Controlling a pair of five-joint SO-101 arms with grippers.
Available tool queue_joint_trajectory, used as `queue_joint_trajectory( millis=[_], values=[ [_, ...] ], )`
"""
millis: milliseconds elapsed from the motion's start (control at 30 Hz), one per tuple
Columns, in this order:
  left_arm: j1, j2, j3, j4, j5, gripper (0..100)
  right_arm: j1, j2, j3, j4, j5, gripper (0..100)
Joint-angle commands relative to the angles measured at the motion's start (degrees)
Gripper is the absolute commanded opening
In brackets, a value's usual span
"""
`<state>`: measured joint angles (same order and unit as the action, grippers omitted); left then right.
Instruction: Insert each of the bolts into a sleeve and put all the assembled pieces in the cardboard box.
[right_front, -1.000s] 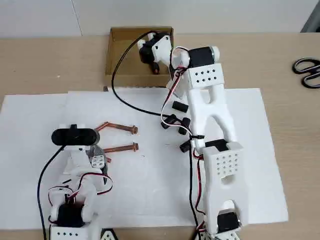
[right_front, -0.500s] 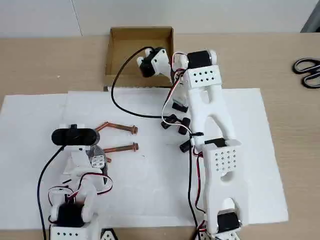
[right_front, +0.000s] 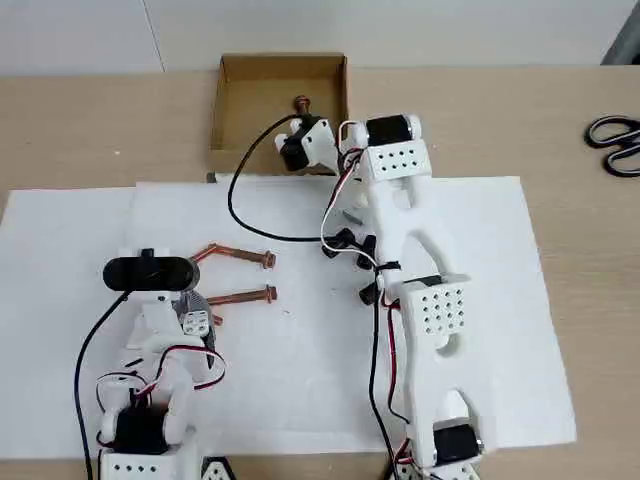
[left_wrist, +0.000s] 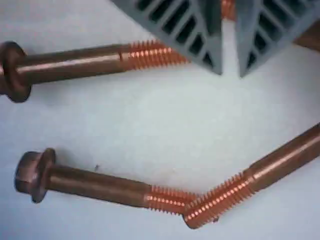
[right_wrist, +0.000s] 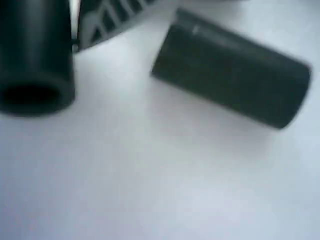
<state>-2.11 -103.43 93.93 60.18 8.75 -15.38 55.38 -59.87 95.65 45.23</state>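
The cardboard box (right_front: 235, 110) stands at the far edge of the white paper, and one assembled piece (right_front: 301, 104) with a copper head lies inside it. Several black sleeves (right_front: 343, 241) lie beside the right arm. One lies close under my right gripper, and an end-on one (right_wrist: 35, 57) is in its fingers. Four copper bolts lie by the left arm: two have their threads at my left gripper (left_wrist: 228, 47), the other two (left_wrist: 90, 182) (left_wrist: 272, 172) touch tip to tip. The left fingers (left_wrist: 195, 27) stand almost together.
Scissors (right_front: 615, 142) lie at the far right on the wooden table (right_front: 520, 110). The right arm's black cable (right_front: 245, 215) loops over the paper between the box and the sleeves. The white sheet (right_front: 300, 380) has open room between the two arms.
The right arm has drawn back from the cardboard box toward the sleeves, and the assembled piece now lies in the box. The left arm has not moved.
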Motion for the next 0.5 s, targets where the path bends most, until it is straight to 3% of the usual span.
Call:
queue_joint_trajectory(
  millis=[0,233,367,467],
  values=[
    [-0.18,-0.62,-0.13,-1.23,-0.09,1,0.66,0.22,-0.53,-1.54,0.62,12.9],
    [-0.18,-0.62,-0.13,-1.23,-0.09,1,0.66,3.38,-0.53,-2.77,0.35,12.1],
    [-0.18,-0.62,-0.13,-1.23,-0.09,1,0.48,4.44,-0.53,-2.42,0.18,0.9],
    [-0.18,-0.62,-0.13,-1.23,-0.09,1,0.66,4.44,-0.53,-2.15,-0.7,0.7]
  ],
)
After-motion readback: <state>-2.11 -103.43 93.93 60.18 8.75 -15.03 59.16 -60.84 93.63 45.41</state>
